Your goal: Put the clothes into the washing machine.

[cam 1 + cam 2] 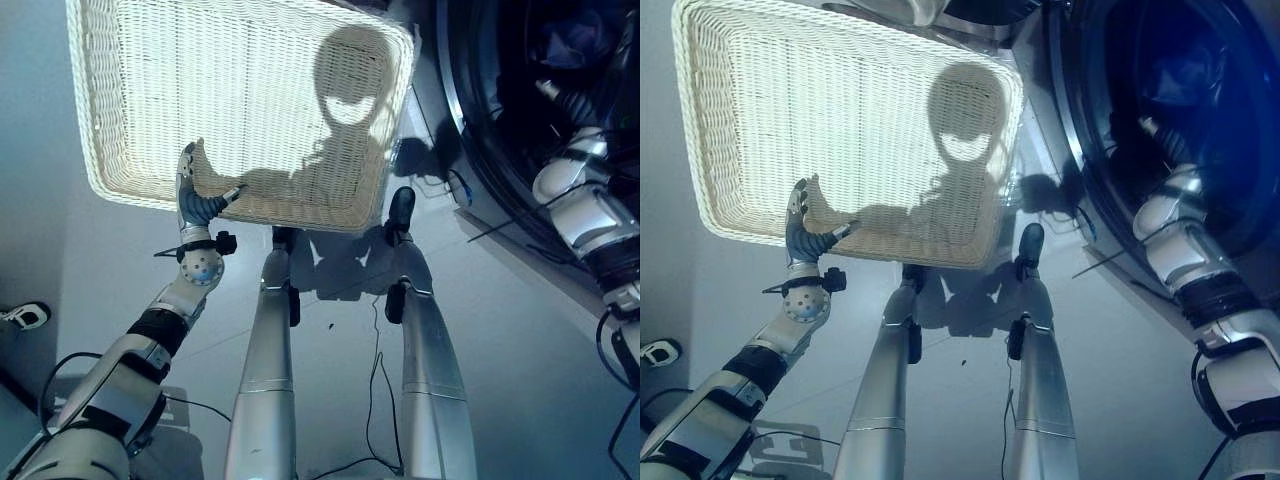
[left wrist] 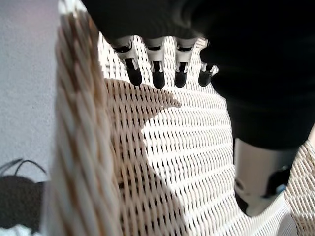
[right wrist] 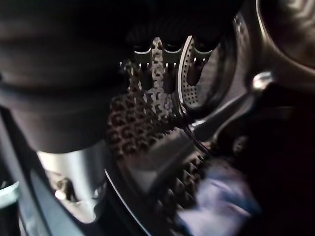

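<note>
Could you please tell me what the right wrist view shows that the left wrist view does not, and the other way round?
The right wrist view shows the right hand, fingers relaxed, inside the washing machine's dark perforated metal drum, with a bluish piece of clothing lying lower in the drum. The left wrist view shows the left hand with straight fingers over the cream woven wicker basket, whose thick braided rim runs beside it and whose bottom lies bare. Both share a dark ribbed hand cover with silver, dark-tipped fingers holding nothing.
</note>
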{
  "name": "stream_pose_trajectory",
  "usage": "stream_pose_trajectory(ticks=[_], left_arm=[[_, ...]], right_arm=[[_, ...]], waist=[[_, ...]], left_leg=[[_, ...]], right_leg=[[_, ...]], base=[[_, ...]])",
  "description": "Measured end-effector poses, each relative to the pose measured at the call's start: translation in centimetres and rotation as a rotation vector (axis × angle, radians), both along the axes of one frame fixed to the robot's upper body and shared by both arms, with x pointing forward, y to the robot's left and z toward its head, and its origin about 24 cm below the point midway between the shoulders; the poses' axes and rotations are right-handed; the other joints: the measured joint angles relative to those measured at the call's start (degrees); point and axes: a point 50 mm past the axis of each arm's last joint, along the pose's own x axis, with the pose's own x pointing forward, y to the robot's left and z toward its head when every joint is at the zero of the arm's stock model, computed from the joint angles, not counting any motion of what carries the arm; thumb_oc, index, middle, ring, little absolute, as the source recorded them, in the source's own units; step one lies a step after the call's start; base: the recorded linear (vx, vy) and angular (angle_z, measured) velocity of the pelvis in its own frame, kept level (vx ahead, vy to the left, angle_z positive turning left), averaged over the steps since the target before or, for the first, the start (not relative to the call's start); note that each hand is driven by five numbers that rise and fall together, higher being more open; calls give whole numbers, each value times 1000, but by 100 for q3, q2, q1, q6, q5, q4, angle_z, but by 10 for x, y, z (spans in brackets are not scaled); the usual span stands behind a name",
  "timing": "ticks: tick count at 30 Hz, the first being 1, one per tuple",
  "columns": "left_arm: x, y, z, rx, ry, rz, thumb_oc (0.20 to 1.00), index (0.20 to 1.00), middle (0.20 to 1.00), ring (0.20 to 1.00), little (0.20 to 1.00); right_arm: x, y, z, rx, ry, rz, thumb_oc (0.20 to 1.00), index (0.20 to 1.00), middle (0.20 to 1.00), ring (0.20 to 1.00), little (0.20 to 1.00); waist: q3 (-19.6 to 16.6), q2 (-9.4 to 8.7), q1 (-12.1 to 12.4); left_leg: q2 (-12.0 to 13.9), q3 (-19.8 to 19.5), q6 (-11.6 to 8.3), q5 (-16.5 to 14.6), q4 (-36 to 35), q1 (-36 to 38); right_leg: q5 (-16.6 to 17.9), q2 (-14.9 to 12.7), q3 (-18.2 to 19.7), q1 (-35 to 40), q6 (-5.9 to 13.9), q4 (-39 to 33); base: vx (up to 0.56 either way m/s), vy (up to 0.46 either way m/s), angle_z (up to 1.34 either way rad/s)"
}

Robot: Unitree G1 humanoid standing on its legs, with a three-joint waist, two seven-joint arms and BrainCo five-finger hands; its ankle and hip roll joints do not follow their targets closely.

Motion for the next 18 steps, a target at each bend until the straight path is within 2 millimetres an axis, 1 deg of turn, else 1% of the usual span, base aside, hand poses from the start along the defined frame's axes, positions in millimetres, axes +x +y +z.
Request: stream_pose_trajectory(ticks=[1,2,3,4,6,7,8,9,10,11,14,15,16,18], left_arm=[[0,-3,0,10,-10,2,1000,1000,1000,1000,1000],[0,-4,0,0,-14,8,1000,1000,1000,1000,1000],[0,-5,-1,-7,-16,13,1000,1000,1000,1000,1000],[0,-6,-1,-2,-17,13,1000,1000,1000,1000,1000],[0,-9,-2,20,-19,7,1000,1000,1000,1000,1000],[0,-9,-2,17,-20,9,1000,1000,1000,1000,1000],[0,-10,-3,13,-20,13,1000,1000,1000,1000,1000],[0,-10,-3,12,-20,14,1000,1000,1000,1000,1000],[-1,-12,-5,18,-21,17,1000,1000,1000,1000,1000],[-1,-14,-6,19,-21,18,1000,1000,1000,1000,1000],[-4,-18,-16,14,-3,20,1000,1000,1000,1000,1000],[-4,-18,-16,14,-3,20,1000,1000,1000,1000,1000],[-6,-18,-21,15,13,25,1000,1000,1000,1000,1000],[-7,-17,-25,15,30,30,1000,1000,1000,1000,1000]], right_arm=[[0,12,5,-21,-16,64,1000,1000,1000,1000,1000],[0,18,6,-20,-26,92,1000,1000,1000,1000,1000],[1,23,2,-19,-21,119,1000,1000,1000,1000,1000],[2,24,-2,-14,-10,128,1000,1000,1000,1000,1000],[4,27,-21,-5,49,156,1000,1000,1000,1000,1000],[3,29,-26,-5,67,172,1000,1000,1000,1000,1000],[2,33,-36,0,94,203,1000,1000,1000,1000,1000],[1,36,-41,-8,107,219,1000,1000,1000,1000,1000],[-1,43,-52,-20,138,254,1000,1000,1000,1000,1000],[-2,46,-56,-24,150,270,1000,1000,1000,1000,1000],[-5,58,-79,-43,226,338,1000,1000,1000,1000,1000],[-5,58,-79,-43,226,338,1000,1000,1000,1000,1000],[-7,64,-88,-72,269,375,1000,1000,1000,1000,1000],[-7,68,-95,-81,311,412,1000,1000,1000,1000,1000]], waist=[[0,0,-66],[0,0,-99],[0,-1,-112],[0,-1,-109],[0,-1,-105],[0,-1,-115],[0,-1,-122],[0,-1,-119],[0,-1,-126],[0,-1,-123],[-1,-1,-213],[-1,-1,-213],[-2,-3,-251],[-1,-4,-251]], left_leg=[[5,6,-2,-2,-6,9],[11,8,-2,-1,-10,16],[17,10,-3,-1,-33,37],[19,13,-5,0,-50,54],[24,23,-6,1,-76,84],[25,25,-7,1,-77,87],[25,29,-9,0,-75,102],[25,34,-11,-2,-75,115],[25,50,-12,-3,-80,167],[26,56,-12,-3,-84,199],[32,87,-13,-7,-192,503],[32,87,-13,-7,-192,503],[51,107,10,1,-287,696],[72,130,4,14,-355,842]], right_leg=[[-15,2,0,-6,-4,12],[-16,7,0,-5,-4,17],[-20,13,1,-1,-4,29],[-22,13,3,-1,-6,39],[-40,17,11,0,-18,60],[-41,20,12,1,-18,64],[-45,20,15,10,-17,72],[-46,20,18,19,-18,74],[-46,20,34,58,-18,77],[-47,20,37,84,-18,76],[-100,18,56,339,3,72],[-100,18,56,339,3,72],[-118,28,59,476,19,65],[-129,42,66,591,10,46]], base=[[-23,32,-3],[-25,31,-2],[0,0,0],[0,0,0],[-37,29,-1],[-42,42,0],[-31,40,-1],[-32,40,-2],[0,0,0],[-41,22,-2],[-47,10,0],[-62,7,0],[-49,4,-2],[-54,3,-3]])
